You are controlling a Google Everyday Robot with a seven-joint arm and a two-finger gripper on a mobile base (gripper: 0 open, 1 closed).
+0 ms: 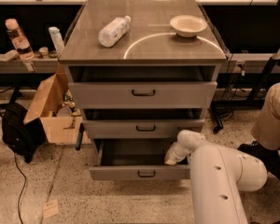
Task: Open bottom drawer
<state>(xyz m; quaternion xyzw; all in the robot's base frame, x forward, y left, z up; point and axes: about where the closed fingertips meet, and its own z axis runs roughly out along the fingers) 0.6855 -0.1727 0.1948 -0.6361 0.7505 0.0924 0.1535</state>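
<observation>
The grey cabinet (144, 55) has three grey drawers. The bottom drawer (140, 172) is pulled well out, showing its plain grey interior (130, 154) and a small black bar handle (146, 174) on its low front. The middle drawer (140, 128) and top drawer (142, 94) stand slightly out. My white arm (224, 181) reaches in from the lower right. My gripper (171, 159) sits at the right inner side of the bottom drawer, just behind its front panel.
A clear plastic bottle (114, 30) lies on the cabinet top beside a white bowl (188, 25). An open cardboard box (51, 108) and a black bag (18, 132) stand on the floor at the left. A person's leg (273, 118) is at the right.
</observation>
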